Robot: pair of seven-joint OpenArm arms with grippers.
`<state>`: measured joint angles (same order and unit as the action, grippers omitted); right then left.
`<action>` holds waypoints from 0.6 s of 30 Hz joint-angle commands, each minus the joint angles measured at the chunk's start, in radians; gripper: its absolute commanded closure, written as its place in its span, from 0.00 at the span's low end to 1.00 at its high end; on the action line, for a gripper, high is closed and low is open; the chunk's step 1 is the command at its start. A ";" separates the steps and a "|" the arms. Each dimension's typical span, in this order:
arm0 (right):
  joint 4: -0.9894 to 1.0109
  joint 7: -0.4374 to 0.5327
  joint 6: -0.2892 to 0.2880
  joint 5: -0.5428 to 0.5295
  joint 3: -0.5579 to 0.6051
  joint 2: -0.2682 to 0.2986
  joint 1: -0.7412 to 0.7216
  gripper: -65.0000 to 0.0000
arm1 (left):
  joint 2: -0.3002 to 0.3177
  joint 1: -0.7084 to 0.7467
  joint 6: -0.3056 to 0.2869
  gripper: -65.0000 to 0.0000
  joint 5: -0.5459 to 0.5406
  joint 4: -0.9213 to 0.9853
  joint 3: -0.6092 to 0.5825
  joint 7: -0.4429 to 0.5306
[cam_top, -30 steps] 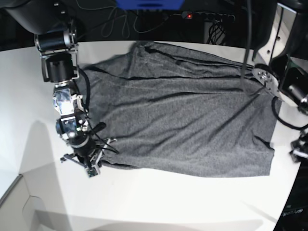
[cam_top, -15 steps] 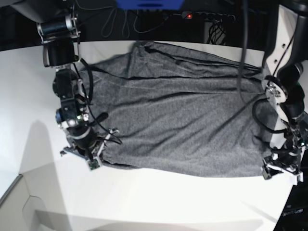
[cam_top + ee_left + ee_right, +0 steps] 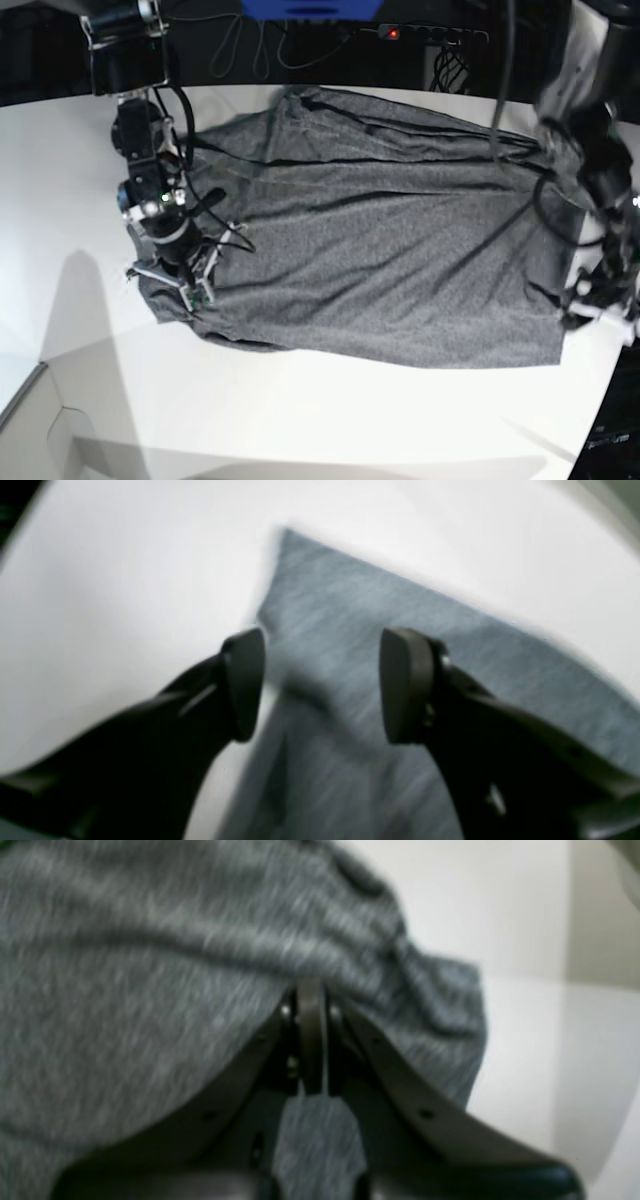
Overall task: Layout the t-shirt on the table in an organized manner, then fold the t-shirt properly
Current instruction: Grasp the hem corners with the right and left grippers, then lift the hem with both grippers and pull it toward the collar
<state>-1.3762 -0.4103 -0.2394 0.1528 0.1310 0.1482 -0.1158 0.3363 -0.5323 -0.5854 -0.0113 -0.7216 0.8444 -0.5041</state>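
- The right gripper (image 3: 310, 1005) is shut on nothing, above the t-shirt (image 3: 380, 260) near its edge.
- The left gripper (image 3: 320, 685) stands wide, its fingers (image 3: 245, 680) holding nothing, above a shirt corner.
- The shirt lies spread and wrinkled across the white table (image 3: 300, 420).

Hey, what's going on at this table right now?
A two-armed robot is laying out a grey t-shirt on the white table. The right gripper is shut and empty, above the shirt near its edge. The left gripper is open, its fingers over the shirt's opposite corner, not yet holding it. The shirt lies mostly spread, unfolded.
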 commanded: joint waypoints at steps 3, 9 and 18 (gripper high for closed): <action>0.004 0.031 0.002 0.000 -0.004 0.001 -0.026 1.00 | -0.046 0.080 -0.012 0.45 -0.108 -0.178 -0.026 -0.032; 0.042 0.031 0.002 0.000 -0.004 0.004 -0.022 1.00 | -0.107 0.243 -0.011 0.45 -0.146 -0.333 -0.184 -0.041; 0.039 0.027 0.002 0.000 -0.001 0.008 0.038 1.00 | -0.061 0.254 -0.009 0.46 -0.146 -0.198 -0.199 -0.041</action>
<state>-1.3205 -0.3817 -0.2390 0.1505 0.1337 0.1493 -0.0681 0.2573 -0.2657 -0.6064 -0.1650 -0.9112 0.6437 -0.5343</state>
